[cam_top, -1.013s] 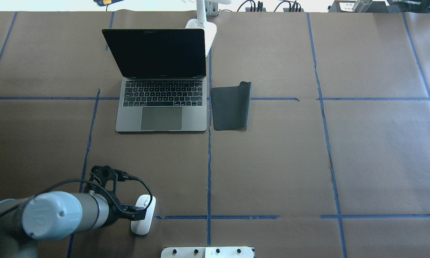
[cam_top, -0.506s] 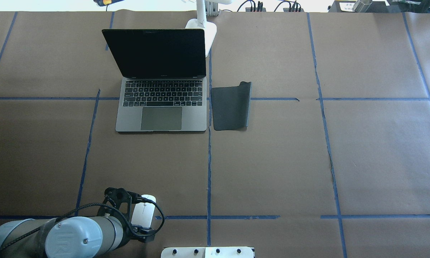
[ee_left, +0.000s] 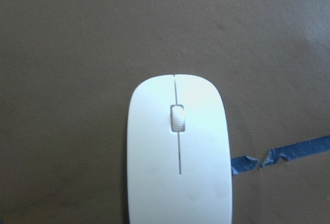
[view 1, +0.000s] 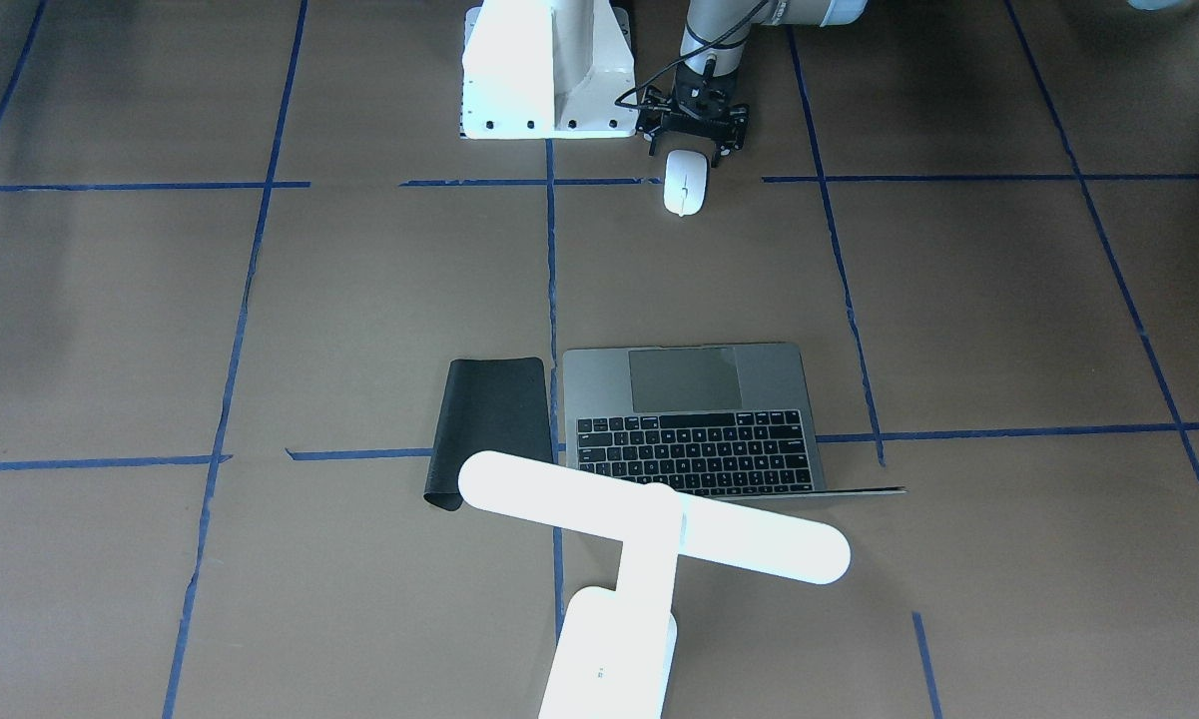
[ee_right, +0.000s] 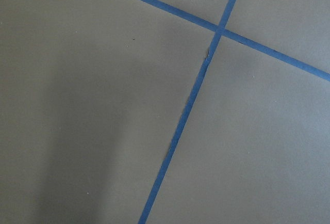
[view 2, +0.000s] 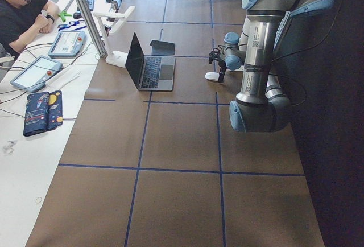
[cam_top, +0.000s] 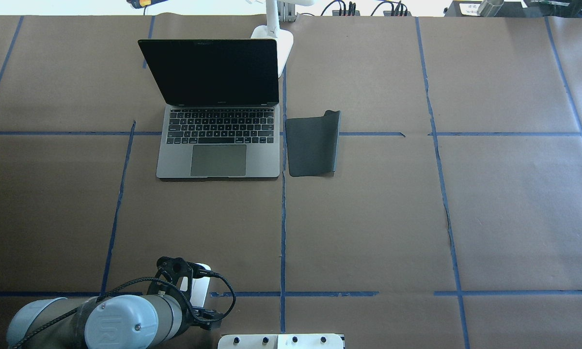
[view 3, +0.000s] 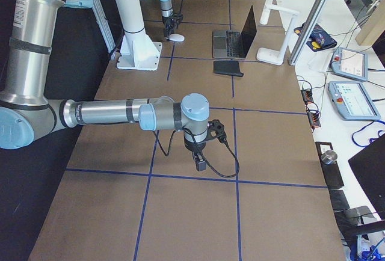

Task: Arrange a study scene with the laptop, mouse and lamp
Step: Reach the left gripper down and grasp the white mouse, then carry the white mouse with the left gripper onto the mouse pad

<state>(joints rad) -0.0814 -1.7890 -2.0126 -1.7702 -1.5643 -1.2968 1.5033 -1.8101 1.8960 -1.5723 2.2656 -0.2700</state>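
The white mouse point(view 1: 686, 183) lies on the brown paper near the robot's base, and fills the left wrist view point(ee_left: 178, 162). My left gripper point(view 1: 695, 140) hangs over the mouse's end nearest the robot, jaws apart, holding nothing; it covers part of the mouse point(cam_top: 201, 283) in the overhead view. The grey laptop point(cam_top: 218, 145) stands open at the far side. The white lamp point(view 1: 654, 529) stands behind it, its base point(cam_top: 277, 41) by the screen's right corner. My right gripper point(view 3: 201, 163) hangs over bare paper far to the right; it is open.
A flat black mat point(cam_top: 312, 145) with one curled edge lies right of the laptop. A white bolted pedestal point(view 1: 544, 70) stands at the robot's base, close to the mouse. Blue tape lines cross the paper. An operator point(view 2: 23, 8) sits beyond the far edge.
My left arm has swung back toward the robot's base and to the right, from beside the mouse's left side to over its near end. The mouse has not moved.
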